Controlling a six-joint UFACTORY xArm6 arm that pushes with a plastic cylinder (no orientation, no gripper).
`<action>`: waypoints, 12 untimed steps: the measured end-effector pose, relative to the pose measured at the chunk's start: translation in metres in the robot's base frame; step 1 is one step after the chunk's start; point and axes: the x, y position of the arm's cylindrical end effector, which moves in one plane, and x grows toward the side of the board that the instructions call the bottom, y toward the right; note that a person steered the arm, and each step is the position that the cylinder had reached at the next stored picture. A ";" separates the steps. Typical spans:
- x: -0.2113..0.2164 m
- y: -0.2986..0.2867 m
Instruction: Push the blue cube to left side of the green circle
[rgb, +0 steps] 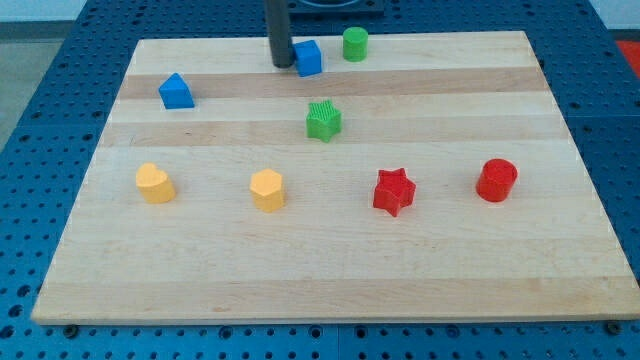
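One relation guides you: the blue cube (309, 58) sits touching the view's right of your end effector, my tip (281, 65), a bare rod gripping nothing, with the green circle (355, 44) just beyond the cube.

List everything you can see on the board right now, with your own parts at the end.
blue cube: 1, blue, top centre, just left of the green circle
green circle: 1, green, top centre
blue block: 1, blue, upper left
green star: 1, green, centre
yellow blocks: 2, yellow, lower left
red star: 1, red, lower right
red cylinder: 1, red, right
board: 1, light wood
my tip: 1, dark rod, at the blue cube's left side
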 end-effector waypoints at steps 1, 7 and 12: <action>-0.004 0.012; 0.016 0.019; 0.020 0.044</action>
